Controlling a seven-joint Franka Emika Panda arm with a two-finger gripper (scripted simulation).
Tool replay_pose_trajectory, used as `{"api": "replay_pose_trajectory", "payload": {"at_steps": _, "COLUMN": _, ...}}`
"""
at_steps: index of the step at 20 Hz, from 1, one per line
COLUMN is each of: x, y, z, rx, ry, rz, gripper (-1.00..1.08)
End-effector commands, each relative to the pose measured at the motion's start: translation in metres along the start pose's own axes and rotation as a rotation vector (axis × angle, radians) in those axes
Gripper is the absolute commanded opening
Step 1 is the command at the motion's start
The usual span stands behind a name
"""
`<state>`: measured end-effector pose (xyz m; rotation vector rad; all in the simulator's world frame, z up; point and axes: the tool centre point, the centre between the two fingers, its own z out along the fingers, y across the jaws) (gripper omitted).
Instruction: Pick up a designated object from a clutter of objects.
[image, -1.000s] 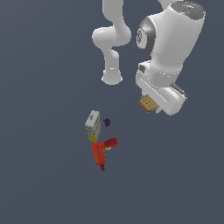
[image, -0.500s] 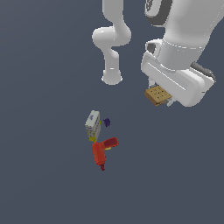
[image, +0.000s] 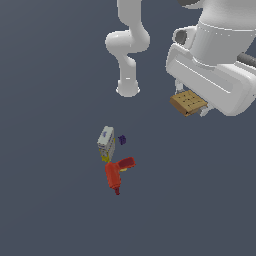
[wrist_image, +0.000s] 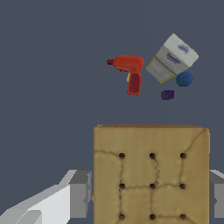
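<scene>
Tan cracker block (wrist_image: 151, 175) sits pinched between the gripper (image: 192, 106) fingers (wrist_image: 78, 194).

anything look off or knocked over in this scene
Nothing looks damaged. The red drill lies on its side next to the grey-white box, with a small purple piece beside them. The cracker is held in the claw, away from the pile.

1. I see flat, even simulator light in both views, no glare
2. No cast shadows show on the dark grey floor (image: 50, 210)
3. Renders look soft and slightly pixelated; edges show no distortion
</scene>
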<state>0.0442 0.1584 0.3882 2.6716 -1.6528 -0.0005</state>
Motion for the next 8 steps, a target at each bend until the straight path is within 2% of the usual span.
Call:
{"api": "replay_pose_trajectory", "payload": {"at_steps": 1, "x": 0.0009, "y": -0.0024, "z": -0.0053, "rx": 0.000, "ry": 0.000, "rz": 0.000, "gripper": -1.00}}
{"api": "replay_pose_trajectory", "payload": {"at_steps": 8, "x": 0.0015, "y": -0.0041, "z": -0.0073, "rx": 0.000, "ry": 0.000, "rz": 0.000, "gripper": -1.00}}
